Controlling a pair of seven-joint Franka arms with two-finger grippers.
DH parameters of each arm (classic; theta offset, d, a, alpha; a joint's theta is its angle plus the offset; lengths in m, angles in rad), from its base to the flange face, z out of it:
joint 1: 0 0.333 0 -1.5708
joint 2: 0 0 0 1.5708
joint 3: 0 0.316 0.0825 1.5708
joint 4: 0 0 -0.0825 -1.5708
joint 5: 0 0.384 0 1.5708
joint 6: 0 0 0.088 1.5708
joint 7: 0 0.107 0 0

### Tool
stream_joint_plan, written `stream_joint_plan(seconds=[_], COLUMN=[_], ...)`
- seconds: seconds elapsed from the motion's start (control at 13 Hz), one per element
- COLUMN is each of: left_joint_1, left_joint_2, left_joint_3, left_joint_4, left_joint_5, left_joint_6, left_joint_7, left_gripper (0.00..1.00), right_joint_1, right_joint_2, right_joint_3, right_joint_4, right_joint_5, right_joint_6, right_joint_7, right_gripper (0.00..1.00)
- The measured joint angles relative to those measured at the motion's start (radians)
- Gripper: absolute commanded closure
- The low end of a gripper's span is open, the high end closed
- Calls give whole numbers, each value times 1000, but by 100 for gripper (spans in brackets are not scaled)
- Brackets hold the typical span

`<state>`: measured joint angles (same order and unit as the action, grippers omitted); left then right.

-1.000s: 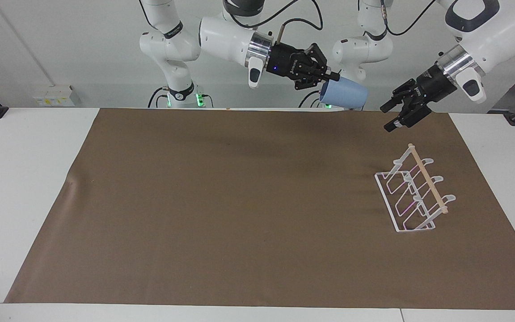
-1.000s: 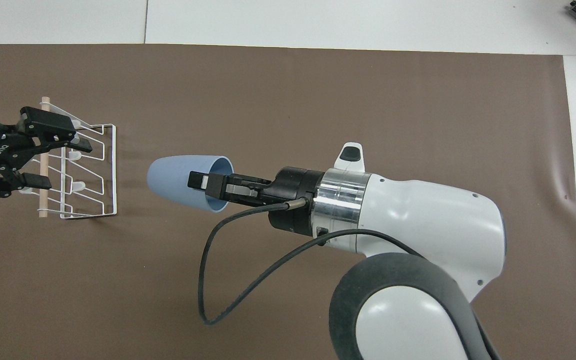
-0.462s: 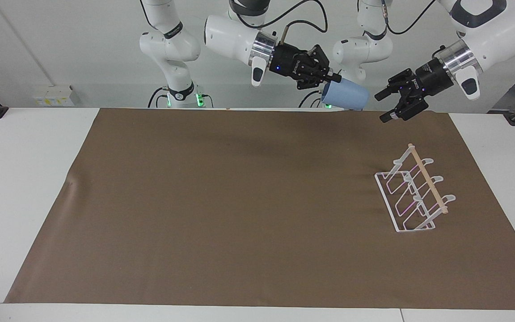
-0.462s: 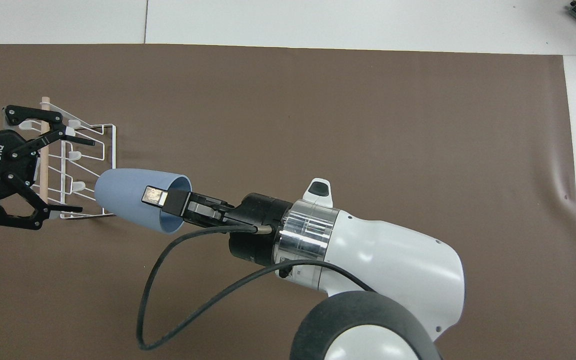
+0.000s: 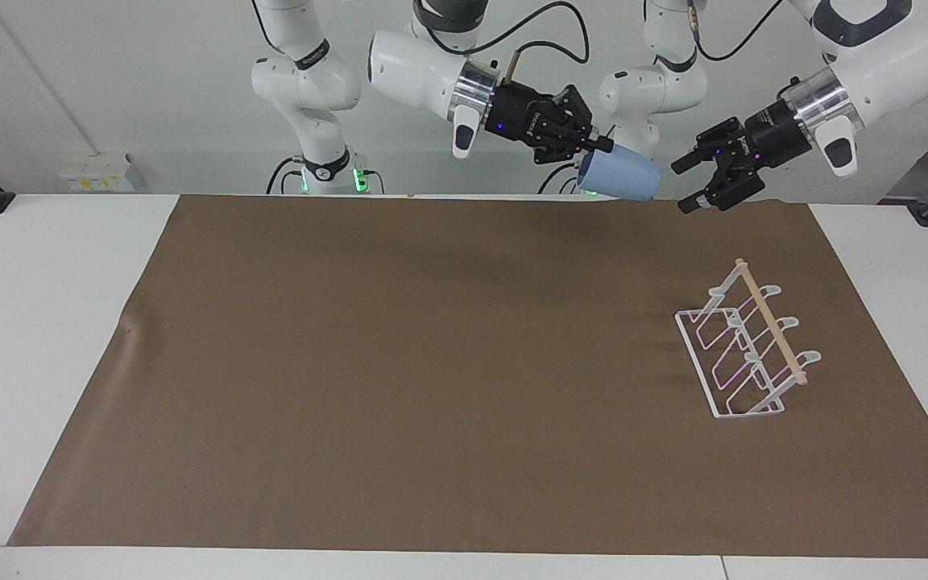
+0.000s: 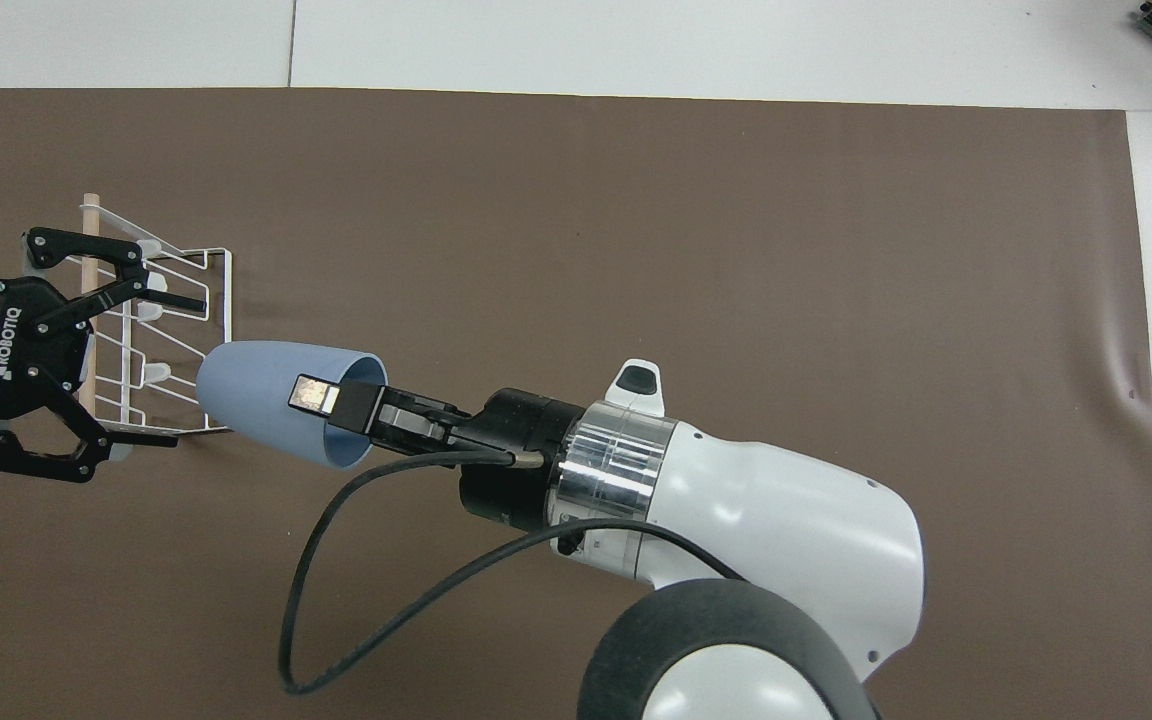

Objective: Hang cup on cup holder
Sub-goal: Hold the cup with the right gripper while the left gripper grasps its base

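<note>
rack (image 5: 742,350) of white wire sits unmoved on the brown mat (image 5: 432,362) at the right of the facing view, lower than both grippers. up at the top of that view, the left gripper (image 5: 702,181) hangs in the air with its fingers spread wide, a touch higher and closer to the cup (image 5: 619,175) than half a second ago. the right gripper (image 5: 593,145) stays clamped on the cup's rim, one finger inside, the cup tipped sideways with its closed end toward the left gripper. the cup has barely shifted, held just short of those spread fingers.
</note>
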<state>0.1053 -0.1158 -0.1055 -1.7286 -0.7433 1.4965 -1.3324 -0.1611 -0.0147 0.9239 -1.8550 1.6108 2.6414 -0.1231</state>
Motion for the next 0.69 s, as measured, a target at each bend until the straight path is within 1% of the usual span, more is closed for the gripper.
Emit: stream_joint_plan(seconds=[0.38,0.69], left_joint_1=[-33,-35], left_joint_2=[-28,-39], left_joint_3=[-7,-10], left_joint_4=[-44,-48], left_joint_5=[-1,-23], left_joint_6=[-1,0], left_joint_7=[-28,-37], left_gripper=[0,0], right_joint_1=[0,0], right_joint_2=[0,0], right_joint_3=[0,2], right_joint_4=[-1,-5], right_joint_5=[0,0], right_joint_6=[0,0], right_joint_7=[0,0], right_gripper=[100,100])
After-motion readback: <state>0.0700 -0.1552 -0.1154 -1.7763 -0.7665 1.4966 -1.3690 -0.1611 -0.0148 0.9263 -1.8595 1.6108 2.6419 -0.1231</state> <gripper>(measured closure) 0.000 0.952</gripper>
